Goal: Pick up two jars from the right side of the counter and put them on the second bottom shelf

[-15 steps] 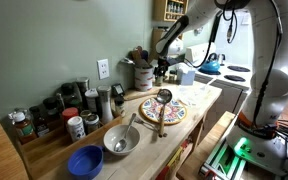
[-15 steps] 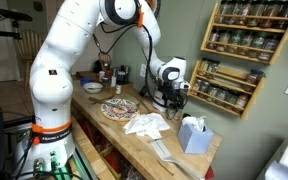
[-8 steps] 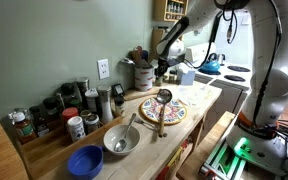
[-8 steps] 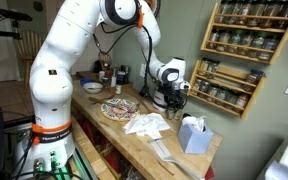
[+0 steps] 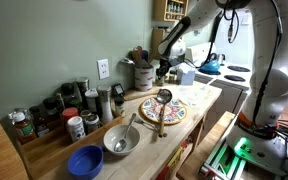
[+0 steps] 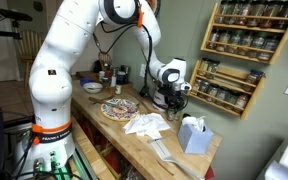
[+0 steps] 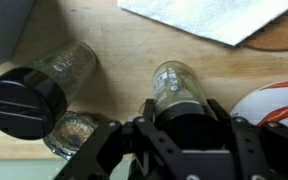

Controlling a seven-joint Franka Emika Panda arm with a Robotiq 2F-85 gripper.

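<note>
In the wrist view my gripper point(image 7: 180, 118) stands low over the light-wood counter point(image 7: 119, 45), its jaws closed on either side of the dark lid of a small glass spice jar point(image 7: 174, 82). A second jar point(image 7: 29, 98) with a black lid lies to its left, and a third small jar point(image 7: 74, 130) sits beside it. In both exterior views the gripper point(image 5: 162, 72) point(image 6: 170, 98) is down at the counter by the wall. The brown wooden spice rack point(image 6: 229, 50) hangs on the wall; its second-bottom shelf point(image 6: 227, 77) holds little jars.
A white utensil crock point(image 5: 142, 75) stands beside the gripper. A patterned plate point(image 5: 164, 110) with a ladle, a white bowl point(image 5: 121, 140), a blue bowl point(image 5: 84, 160) and dark-lidded bottles point(image 5: 64, 108) line the counter. A white cloth point(image 6: 146, 124) and a tissue box point(image 6: 192, 133) lie nearby.
</note>
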